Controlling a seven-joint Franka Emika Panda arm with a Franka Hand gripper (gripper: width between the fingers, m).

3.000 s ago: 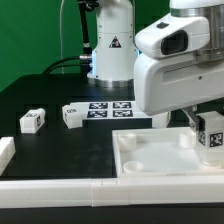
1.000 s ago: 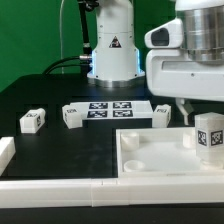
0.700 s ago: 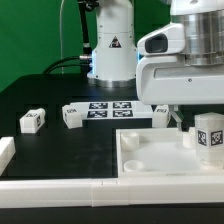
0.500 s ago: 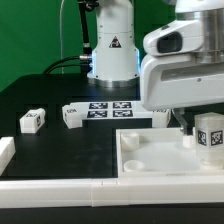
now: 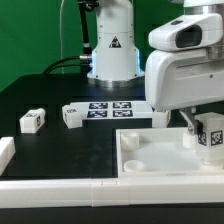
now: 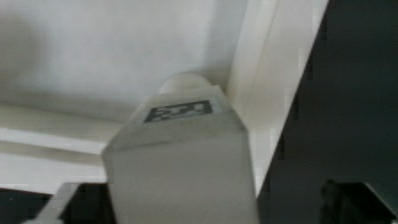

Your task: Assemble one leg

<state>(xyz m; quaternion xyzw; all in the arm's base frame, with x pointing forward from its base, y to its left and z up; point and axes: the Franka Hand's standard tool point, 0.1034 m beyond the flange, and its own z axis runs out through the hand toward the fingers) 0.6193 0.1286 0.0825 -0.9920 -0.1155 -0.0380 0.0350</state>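
Note:
A leg (image 5: 211, 136) stands upright in the near right corner socket of the large white tray-like piece (image 5: 150, 155). My gripper (image 5: 203, 128) is lowered around this leg, with one finger (image 5: 188, 122) showing beside it. In the wrist view the leg (image 6: 187, 150) fills only part of the space between the fingers. One finger (image 6: 75, 200) is close against it. A dark gap separates the leg from the other finger (image 6: 352, 200), so the jaws stand open around it. Two more legs (image 5: 32, 120) (image 5: 73, 115) lie on the black table at the exterior view's left.
The marker board (image 5: 110, 107) lies behind the tray-like piece near the robot base (image 5: 110, 50). A long white bar (image 5: 60, 186) edges the table front, and a short white block (image 5: 5, 150) sits at the exterior view's left edge.
The gripper was closed on the standing leg three seconds ago. It has opened around the leg. The leg has stayed upright in its corner.

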